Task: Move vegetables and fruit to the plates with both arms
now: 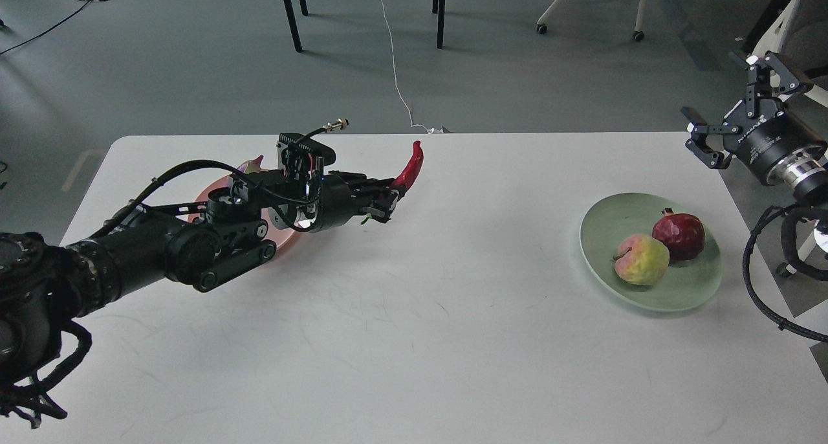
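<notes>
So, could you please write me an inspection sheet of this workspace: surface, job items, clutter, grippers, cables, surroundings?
Surface: white table, faint scuffs.
Job's things: pomegranate and apple-like fruit touching on green plate; pink plate mostly hidden behind left arm, pale tip of something showing on it; red chili held above the table.
Clutter: nothing seen.
Grippers: left gripper shut on the chili's lower end; right gripper open, empty, beyond the table's right corner.
Cables: white cord on floor reaching table's far edge; black loops on right arm.
Surroundings: grey floor, chair legs.
</notes>
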Controlling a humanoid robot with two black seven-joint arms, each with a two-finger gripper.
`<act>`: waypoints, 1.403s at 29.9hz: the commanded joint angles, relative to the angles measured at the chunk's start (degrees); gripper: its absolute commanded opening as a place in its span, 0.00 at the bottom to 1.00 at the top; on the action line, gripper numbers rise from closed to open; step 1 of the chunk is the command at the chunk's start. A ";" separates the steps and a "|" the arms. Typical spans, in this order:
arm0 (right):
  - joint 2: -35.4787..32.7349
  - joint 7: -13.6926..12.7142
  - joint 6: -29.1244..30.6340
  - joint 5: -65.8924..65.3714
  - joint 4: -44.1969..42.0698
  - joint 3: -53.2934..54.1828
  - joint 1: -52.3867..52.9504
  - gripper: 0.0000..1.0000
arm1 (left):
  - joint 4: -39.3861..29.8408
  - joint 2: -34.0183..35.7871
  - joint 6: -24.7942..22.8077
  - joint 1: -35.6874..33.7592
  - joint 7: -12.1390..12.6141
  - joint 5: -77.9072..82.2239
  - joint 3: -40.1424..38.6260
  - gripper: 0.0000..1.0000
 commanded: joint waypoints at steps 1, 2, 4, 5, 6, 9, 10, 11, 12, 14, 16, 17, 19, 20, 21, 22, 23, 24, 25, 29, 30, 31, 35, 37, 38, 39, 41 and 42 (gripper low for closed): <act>-0.15 0.02 0.09 0.00 -0.10 0.34 0.00 0.98 | -3.97 9.19 -0.42 -0.75 -0.10 0.50 0.85 0.13; -0.07 -0.07 0.09 0.00 -0.19 0.25 0.00 0.98 | -4.50 11.13 -0.69 -0.49 -0.19 1.29 0.94 0.13; 0.11 0.02 0.09 0.00 -0.19 0.34 0.00 0.98 | -4.77 14.82 -1.39 0.12 -0.45 4.27 2.08 0.13; 0.20 0.02 0.09 0.00 -0.28 0.34 -0.08 0.98 | -4.77 16.32 -1.48 0.48 -0.54 6.03 3.39 0.13; 0.28 -0.07 0.09 0.00 -0.19 0.34 -0.09 0.98 | -4.77 17.81 -1.31 1.00 -0.63 8.13 4.71 0.13; 0.90 0.02 -0.09 -0.09 -0.10 0.34 -0.09 0.98 | -4.77 20.37 -1.13 2.67 -0.71 11.93 5.51 0.14; 1.16 0.02 -0.17 0.00 -0.10 0.34 -0.09 0.98 | -4.77 20.64 -1.13 3.55 -0.72 12.11 5.51 0.14; 1.25 0.02 -0.18 0.00 -0.10 0.34 -0.09 0.98 | -4.77 20.73 -1.13 4.25 -0.72 12.20 5.43 0.14; 1.34 -0.07 -0.18 -0.09 -0.02 0.34 -0.09 0.98 | -4.77 20.82 -1.13 4.87 -0.63 12.11 5.43 0.16; 1.25 -0.07 -0.18 -0.09 0.07 0.34 0.00 0.98 | -4.77 20.73 -1.13 5.31 -0.36 11.67 5.25 0.29; 1.16 -0.07 -0.18 0.00 -0.02 0.25 0.00 0.99 | -4.77 20.55 -1.13 5.31 -0.36 11.23 4.81 0.59; 0.99 -0.16 0.00 0.00 0.07 0.25 0.00 0.99 | -4.77 20.47 -1.13 5.49 -0.63 10.62 4.46 0.71; 0.55 -0.25 0.26 0.00 0.25 0.34 0.18 0.99 | -4.77 20.29 -1.13 5.58 -0.63 8.61 3.85 0.79; 0.46 -0.25 0.35 0.00 0.16 0.60 0.18 0.99 | -4.77 20.29 -1.13 5.49 -0.63 7.46 3.67 0.79; 0.46 -0.25 0.53 0.00 0.07 1.30 0.26 0.99 | -4.77 20.38 -1.13 5.49 -0.63 6.50 3.67 0.81; 0.46 -0.25 0.70 0.00 -0.10 2.09 0.27 0.99 | -4.77 20.72 -1.13 5.49 -0.71 5.70 3.58 0.84; 0.46 -0.25 0.70 0.00 -0.10 2.79 0.18 0.99 | -4.77 20.81 -1.04 5.40 -0.80 4.74 3.23 0.87; 0.46 -0.25 0.79 0.00 -0.28 3.50 0.18 0.99 | -4.77 20.90 -1.13 5.31 -0.98 3.25 2.36 0.88; 0.46 -0.25 0.70 -0.09 -0.45 3.94 0.18 0.99 | -4.68 21.25 -1.22 5.31 -0.98 1.49 1.13 0.88; 0.90 -0.16 0.00 -0.09 -0.63 5.43 0.53 0.99 | -4.51 21.78 -1.57 5.05 -2.03 -6.85 -5.98 0.95; 1.07 -0.16 -0.43 -0.09 -0.80 6.22 0.62 0.99 | -4.51 21.70 -1.57 5.05 -2.56 -10.27 -8.87 0.97; 1.07 -0.16 -0.96 -0.09 -0.81 7.10 0.70 0.99 | -4.51 21.17 -1.74 5.05 -3.08 -14.04 -12.03 0.98; 1.16 -0.16 -2.02 -0.09 -1.07 11.84 0.88 0.99 | -4.51 18.63 -5.16 5.05 -3.53 -26.71 -20.05 0.98; 1.16 -0.16 -2.02 -0.09 -1.33 13.95 1.14 0.99 | -4.33 16.26 -7.53 4.70 -3.35 -31.89 -21.90 0.98; 1.08 -0.16 -2.02 -0.09 -1.33 14.66 1.23 0.99 | -4.07 15.38 -7.81 4.70 -3.27 -34.18 -22.95 0.98; 1.07 -0.25 -2.02 0.00 -1.33 15.62 1.15 0.99 | -3.98 14.67 -7.72 4.70 -3.35 -36.82 -24.35 0.98; 1.07 -0.25 -2.11 0.26 -1.33 18.00 1.14 0.98 | -3.54 13.18 -7.90 5.13 -3.35 -43.32 -28.22 0.98; 1.25 -0.25 -2.02 0.52 -1.42 19.49 1.06 0.97 | -2.41 11.86 -8.24 5.31 -3.18 -46.92 -30.06 0.98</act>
